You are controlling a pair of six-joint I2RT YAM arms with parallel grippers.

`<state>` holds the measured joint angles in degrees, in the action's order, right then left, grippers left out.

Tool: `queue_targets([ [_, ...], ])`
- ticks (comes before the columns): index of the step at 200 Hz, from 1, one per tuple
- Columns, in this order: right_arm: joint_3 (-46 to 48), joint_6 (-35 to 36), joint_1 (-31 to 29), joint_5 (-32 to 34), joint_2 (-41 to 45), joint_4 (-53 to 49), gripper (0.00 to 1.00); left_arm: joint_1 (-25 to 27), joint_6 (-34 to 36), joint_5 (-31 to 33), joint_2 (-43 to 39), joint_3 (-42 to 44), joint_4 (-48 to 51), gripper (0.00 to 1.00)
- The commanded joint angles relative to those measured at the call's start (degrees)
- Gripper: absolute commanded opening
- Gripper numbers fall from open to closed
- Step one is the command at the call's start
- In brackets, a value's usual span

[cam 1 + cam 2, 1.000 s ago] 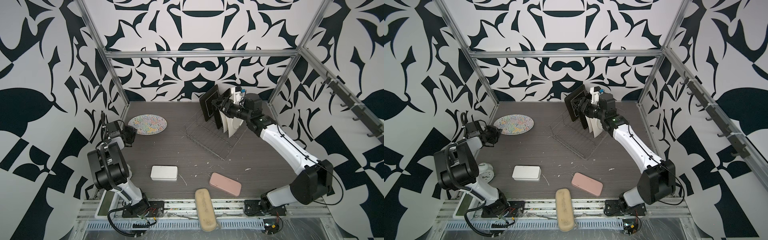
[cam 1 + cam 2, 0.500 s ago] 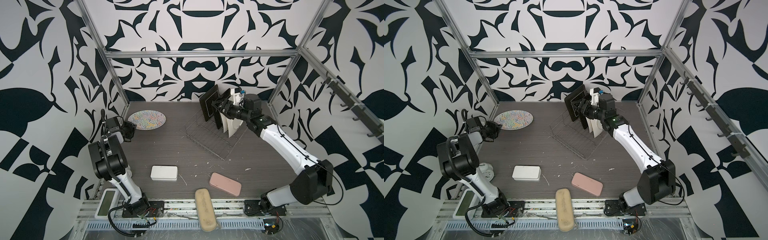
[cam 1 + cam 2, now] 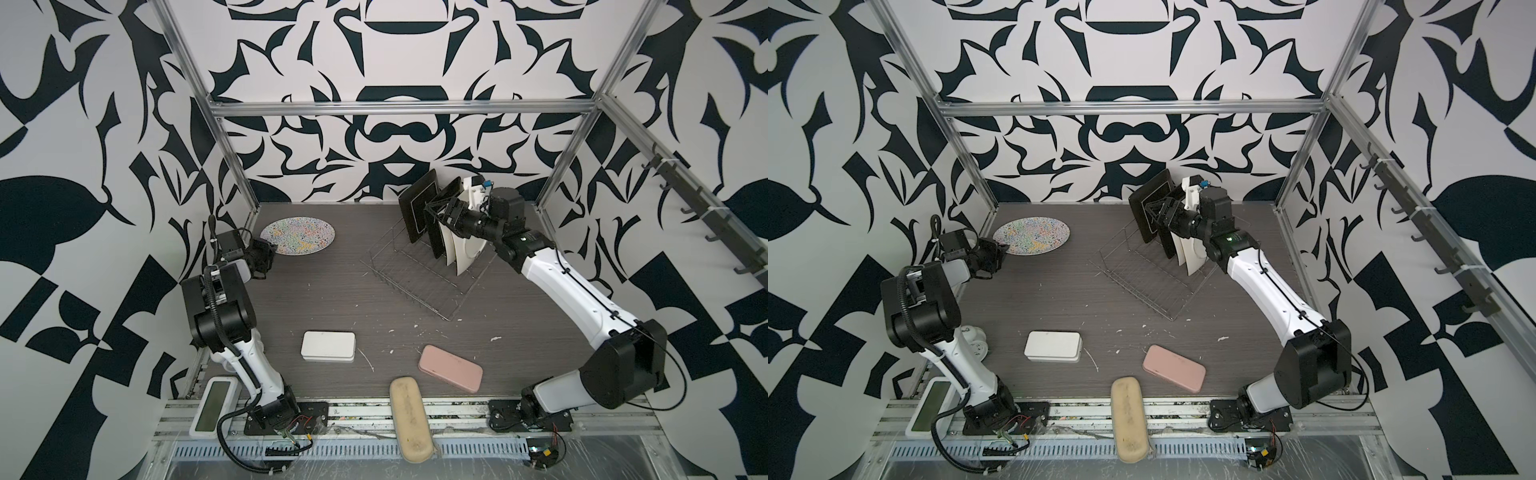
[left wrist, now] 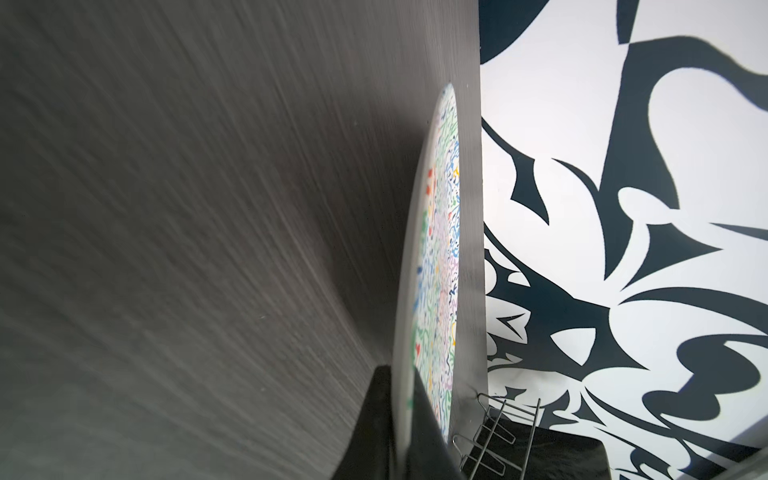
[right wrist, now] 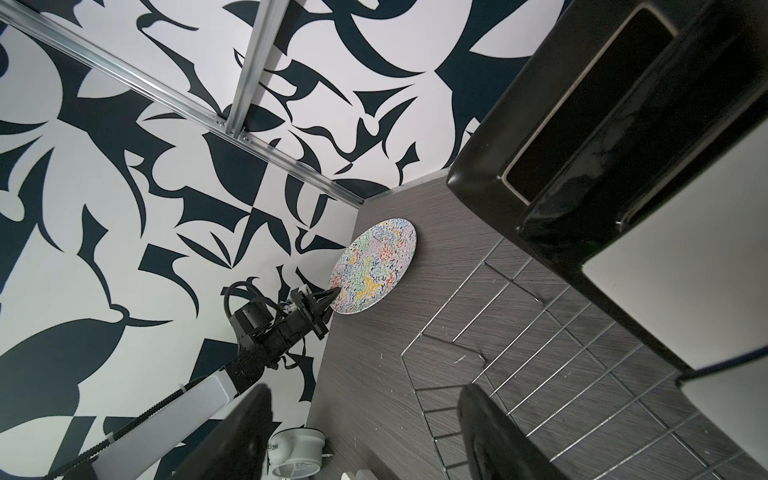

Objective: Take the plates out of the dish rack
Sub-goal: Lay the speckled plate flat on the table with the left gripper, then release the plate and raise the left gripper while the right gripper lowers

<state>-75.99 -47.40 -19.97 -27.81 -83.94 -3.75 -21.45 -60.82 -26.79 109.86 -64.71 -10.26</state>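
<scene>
The left tool [image 3: 271, 250] is clamped on the rim of the round plate [image 3: 298, 236]. In both top views that plate is held above the table [image 3: 332, 299] at the upper left, well apart from the dish rack [image 3: 415, 282]. The right tool [image 3: 431, 211], right of centre near the back wall, has its jaws spread and holds nothing. It sits beside the top edges of the four square plates standing on edge in the rack. The front black plate [image 3: 413, 220] is closest to its tips, and the white-backed plates [image 3: 465, 255] stand behind, under its wrist. The row runs from upper left to lower right, all of it leaning.

From the left wrist, the round plate [image 4: 440, 257] shows edge-on against the table, its rim passing between the two dark fingers [image 4: 372, 424]. The rack [image 4: 494, 432] is far beyond it.

From the right wrist, the fingers [image 5: 232, 436] stand wide apart, and table, rack wires [image 5: 540, 340] and white objects show in the gap. The black plate [image 5: 561, 124] is off to one side of that gap, not inside it. Across the table, the left tool [image 5: 330, 296] touches the round plate's [image 5: 374, 268] rim.

To my eye the right arm is much the nearer to the rack. Its tool would have to shift sideways until one top edge sits between its fingers.
</scene>
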Motion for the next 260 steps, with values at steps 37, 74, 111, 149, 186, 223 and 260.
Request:
queue_targets([
  [37,-0.90,1.47,0.37,0.52,1.10,-0.03,0.75,0.40,-1.47,-0.47,3.64,-5.05,-1.22,0.22],
  [74,-0.57,1.25,0.41,0.51,1.13,-0.12,0.74,0.37,-2.00,-0.53,3.63,-4.77,-1.36,0.38],
  [111,-0.24,1.93,0.45,1.24,1.78,-0.97,0.74,0.36,-0.52,0.83,2.41,-4.73,1.43,0.56],
  [149,0.74,2.48,0.45,1.69,2.81,-1.50,0.75,0.38,2.04,3.17,1.28,-5.25,6.40,0.70],
  [186,1.10,2.92,0.54,2.06,3.39,-2.06,0.74,0.37,3.77,5.42,-0.30,-4.47,9.12,0.80],
  [223,1.44,3.01,0.67,3.36,4.11,-2.89,0.74,0.36,4.30,6.49,-1.50,-3.01,9.97,0.87],
  [260,1.02,4.01,0.63,7.08,5.11,-6.65,0.75,0.45,6.59,8.56,-4.93,-1.13,11.40,0.92],
])
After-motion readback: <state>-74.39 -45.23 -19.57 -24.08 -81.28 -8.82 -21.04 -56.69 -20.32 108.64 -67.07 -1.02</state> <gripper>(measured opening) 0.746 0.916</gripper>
